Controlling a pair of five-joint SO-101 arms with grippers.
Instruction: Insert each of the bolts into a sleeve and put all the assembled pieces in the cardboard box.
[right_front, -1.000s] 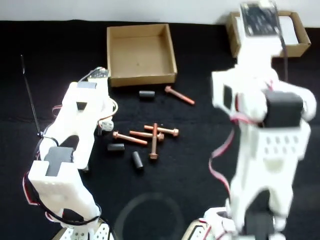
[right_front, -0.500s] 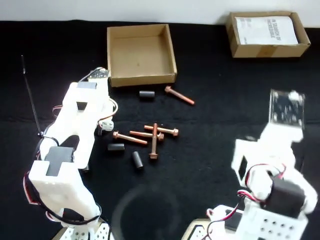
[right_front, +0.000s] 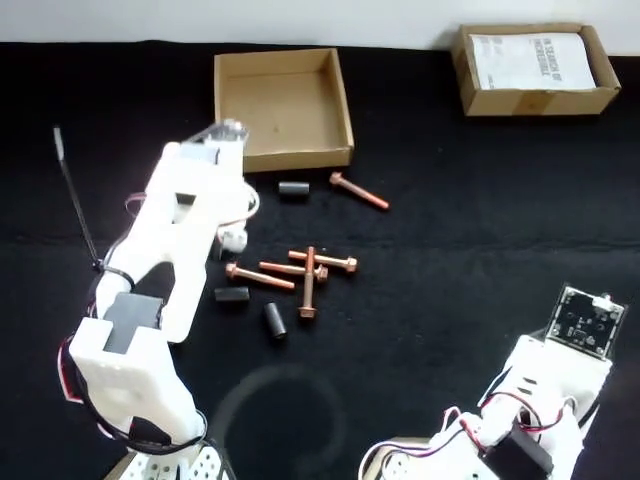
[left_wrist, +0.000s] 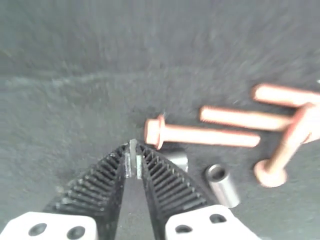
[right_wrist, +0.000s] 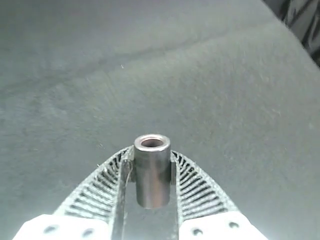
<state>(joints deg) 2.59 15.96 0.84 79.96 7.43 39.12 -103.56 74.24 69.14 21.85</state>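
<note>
Clamping sleeve (right_wrist: 152, 175) firmly w/ R gripper (right_wrist: 151, 155); w/ L gripper (left_wrist: 133, 159) pinched fully closed, holding nothing, near head of bolt (left_wrist: 200, 135).

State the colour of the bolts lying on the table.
Copper-orange; the bolts show best in the left wrist view.

An open cardboard box (right_front: 285, 158) sits upper centre on the black surface (right_front: 450, 250). Just below it lie a dark sleeve (right_front: 293, 188) and a copper bolt (right_front: 358, 191). Four more bolts (right_front: 308, 285) cluster mid-frame, with two sleeves (right_front: 231, 295) at their lower left. The white left arm (right_front: 170, 250) stretches up the left side, and the right arm (right_front: 545, 400) is folded at lower right.
</note>
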